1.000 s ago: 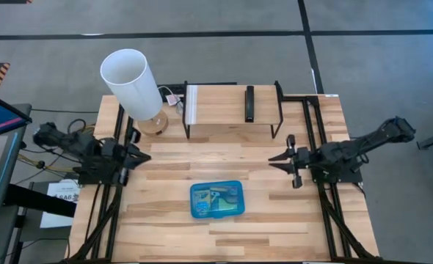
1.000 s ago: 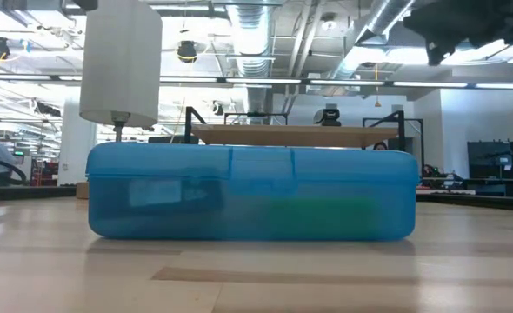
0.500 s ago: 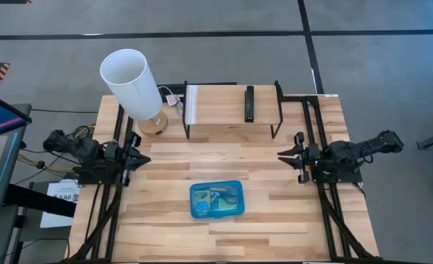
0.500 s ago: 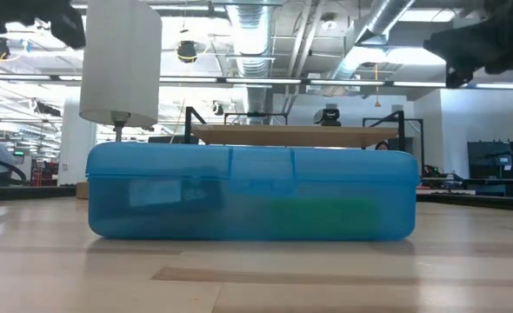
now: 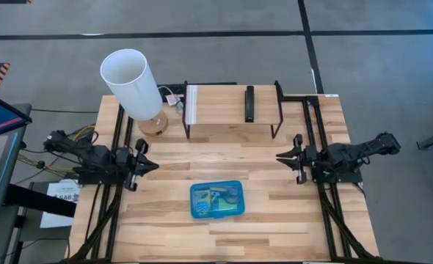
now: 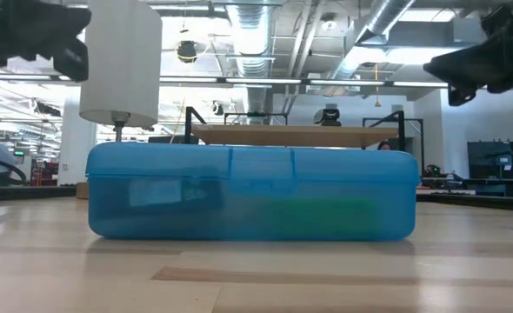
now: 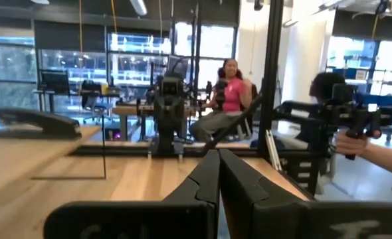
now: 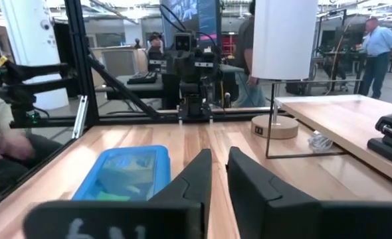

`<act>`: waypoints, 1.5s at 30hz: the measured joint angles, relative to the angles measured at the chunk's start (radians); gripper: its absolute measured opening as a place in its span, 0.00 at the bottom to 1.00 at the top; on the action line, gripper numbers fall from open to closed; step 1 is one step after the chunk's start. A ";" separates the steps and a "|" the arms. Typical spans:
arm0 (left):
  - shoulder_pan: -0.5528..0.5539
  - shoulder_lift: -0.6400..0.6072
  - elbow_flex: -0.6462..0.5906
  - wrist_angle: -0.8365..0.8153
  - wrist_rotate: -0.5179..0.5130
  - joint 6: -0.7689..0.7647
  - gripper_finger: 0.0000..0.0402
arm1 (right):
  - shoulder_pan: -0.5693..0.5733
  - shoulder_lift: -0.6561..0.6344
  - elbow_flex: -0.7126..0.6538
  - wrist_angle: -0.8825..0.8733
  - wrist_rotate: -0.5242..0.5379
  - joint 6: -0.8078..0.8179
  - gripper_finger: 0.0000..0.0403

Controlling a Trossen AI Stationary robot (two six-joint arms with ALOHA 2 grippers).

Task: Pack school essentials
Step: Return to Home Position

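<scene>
The blue translucent case [image 5: 216, 199] lies shut and flat on the table, near the near edge at the middle; it fills the low view [image 6: 251, 193] and shows in the right wrist view [image 8: 126, 171]. Through its walls I see pale yellow and green shapes [image 6: 326, 214] of the school essentials; single items cannot be told apart. My left gripper [image 5: 152, 166] hovers at the table's left, shut [image 7: 218, 167]. My right gripper [image 5: 281, 156] hovers at the table's right, its fingers a narrow gap apart [image 8: 220, 159]. Both point toward the table's middle and stand apart from the case.
A white lamp [image 5: 132, 81] stands at the far left corner. A low wooden shelf [image 5: 231, 110] at the far edge carries a black stapler [image 5: 250, 103]. People show in the room beyond; a person's hand [image 7: 353, 141] holds a device off the table's right side.
My right gripper has drawn back a little toward the table's right edge and come lower. My left gripper has shifted slightly toward the table's middle and near edge and has also come lower. The case has stayed where it was.
</scene>
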State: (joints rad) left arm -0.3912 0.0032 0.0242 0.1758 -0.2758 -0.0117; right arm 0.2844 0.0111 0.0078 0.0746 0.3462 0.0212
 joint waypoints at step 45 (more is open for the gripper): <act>0.000 0.001 -0.017 -0.110 0.060 -0.052 0.00 | -0.045 0.002 -0.003 -0.010 -0.004 -0.021 0.09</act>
State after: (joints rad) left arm -0.3914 0.0044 0.0071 0.0654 -0.2153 -0.0639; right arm 0.2394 0.0128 0.0051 0.0643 0.3420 -0.0002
